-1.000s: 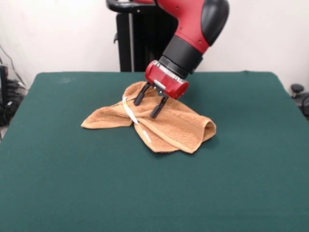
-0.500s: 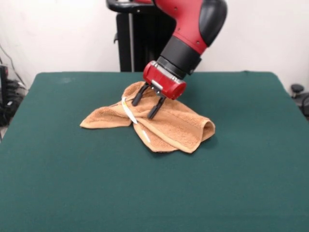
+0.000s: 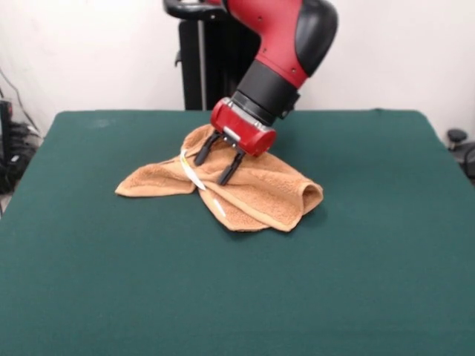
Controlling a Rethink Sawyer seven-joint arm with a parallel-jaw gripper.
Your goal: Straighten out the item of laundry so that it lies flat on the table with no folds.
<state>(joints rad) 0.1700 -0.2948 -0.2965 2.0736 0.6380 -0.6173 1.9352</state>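
Note:
The item of laundry [image 3: 260, 194], an orange-tan towel, lies rumpled on the table [image 3: 237, 297], a little behind its middle. One corner stretches out to the left, a thick fold bulges at the right, and a white tag [image 3: 194, 172] runs along a raised edge. My gripper [image 3: 214, 166] comes down at a slant onto the towel's back left part. Its two black fingers stand apart, tips pressed into the cloth beside the tag. I see no fold pinched between them.
The dark green table top spreads wide around the towel on every side. Cables and dark gear sit off the table's left edge, and a black knob [image 3: 456, 136] sits past its right edge.
The gripper has slid to the left across the frames, and the whole towel has shifted left with it. The finger spread looks unchanged.

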